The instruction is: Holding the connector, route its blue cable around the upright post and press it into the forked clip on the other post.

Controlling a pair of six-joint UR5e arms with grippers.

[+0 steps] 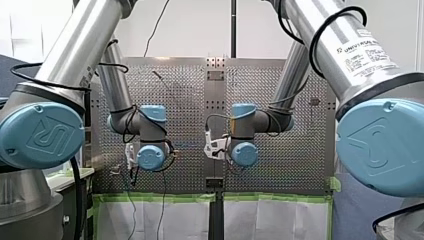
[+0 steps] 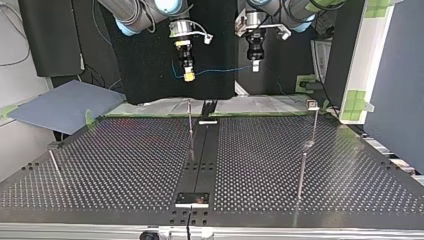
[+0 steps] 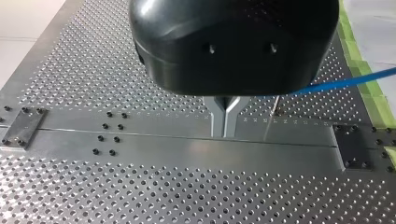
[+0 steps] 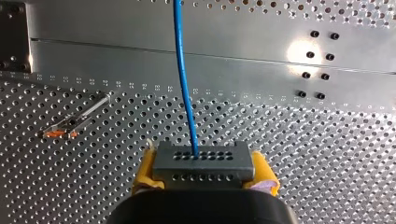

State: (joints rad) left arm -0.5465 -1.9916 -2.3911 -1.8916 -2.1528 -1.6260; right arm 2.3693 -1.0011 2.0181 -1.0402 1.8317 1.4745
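— Look at the connector [image 4: 204,163]. Clamped snugly between the yellow pads [image 4: 145,171] of my right gripper [image 4: 204,171], with the blue cable [image 4: 184,79] poking straight out ahead.

— Wrapped round the post [image 2: 190,127] yet?

— No. Hanging in the air, high above the table [image 2: 125,165], well apart from the post. Not pushed into the clip [image 2: 312,104] either. All left to do.

— And over at my left gripper [image 3: 225,122]?

— Closed up tight, probably pinching the blue cable further along. Hard to see for sure.
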